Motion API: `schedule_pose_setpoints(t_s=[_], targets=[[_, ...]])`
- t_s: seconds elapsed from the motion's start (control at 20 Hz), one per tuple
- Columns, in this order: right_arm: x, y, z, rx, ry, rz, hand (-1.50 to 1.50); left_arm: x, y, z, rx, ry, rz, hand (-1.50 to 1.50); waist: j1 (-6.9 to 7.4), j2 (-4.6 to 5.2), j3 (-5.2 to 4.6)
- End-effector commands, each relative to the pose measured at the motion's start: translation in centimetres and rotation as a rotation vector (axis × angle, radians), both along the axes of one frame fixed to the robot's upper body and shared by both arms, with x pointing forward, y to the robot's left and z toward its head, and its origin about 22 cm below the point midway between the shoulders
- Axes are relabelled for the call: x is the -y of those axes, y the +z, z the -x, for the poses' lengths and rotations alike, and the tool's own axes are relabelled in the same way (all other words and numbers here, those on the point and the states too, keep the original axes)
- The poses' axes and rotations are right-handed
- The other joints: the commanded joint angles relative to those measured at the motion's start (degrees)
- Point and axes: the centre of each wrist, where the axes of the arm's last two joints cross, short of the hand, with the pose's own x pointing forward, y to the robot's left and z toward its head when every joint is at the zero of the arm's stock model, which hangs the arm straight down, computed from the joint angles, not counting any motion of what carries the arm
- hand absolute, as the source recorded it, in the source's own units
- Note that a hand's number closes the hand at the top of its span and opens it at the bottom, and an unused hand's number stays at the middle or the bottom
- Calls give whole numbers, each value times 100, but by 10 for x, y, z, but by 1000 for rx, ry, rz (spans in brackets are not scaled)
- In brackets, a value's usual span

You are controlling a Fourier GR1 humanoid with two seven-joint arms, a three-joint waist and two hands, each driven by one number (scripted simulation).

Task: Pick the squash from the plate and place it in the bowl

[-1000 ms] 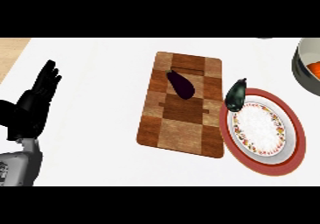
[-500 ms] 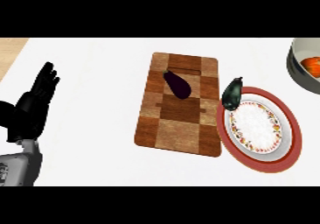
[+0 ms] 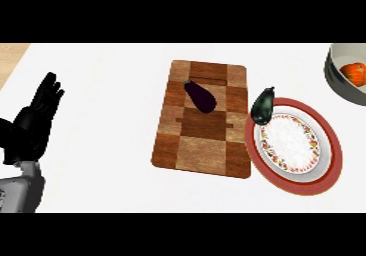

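The dark green squash [image 3: 263,105] is lying on the upper left rim of the round red-rimmed plate [image 3: 328,172], overhanging toward the checkered wooden cutting board [image 3: 202,150]. A dark purple eggplant [image 3: 201,96] is resting on that board's upper half. The grey metal bowl [image 3: 335,77] is sitting at the upper right edge, holding an orange fruit [image 3: 355,73]. The black left hand [image 3: 31,127] is resting at the left, fingers straight and upward, holding nothing.
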Motion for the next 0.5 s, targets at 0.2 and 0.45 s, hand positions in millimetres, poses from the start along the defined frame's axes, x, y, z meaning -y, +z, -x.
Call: schedule_pose_setpoints(t_s=[0.2,0.45], targets=[[41,8,62,28,93,-119,-150,-7,-6,5,2,17,4,0,-42,-29,4],[51,4,82,97,133,-117,-150,4,-2,6,-12,-2,-2,0,-36,-56,9]])
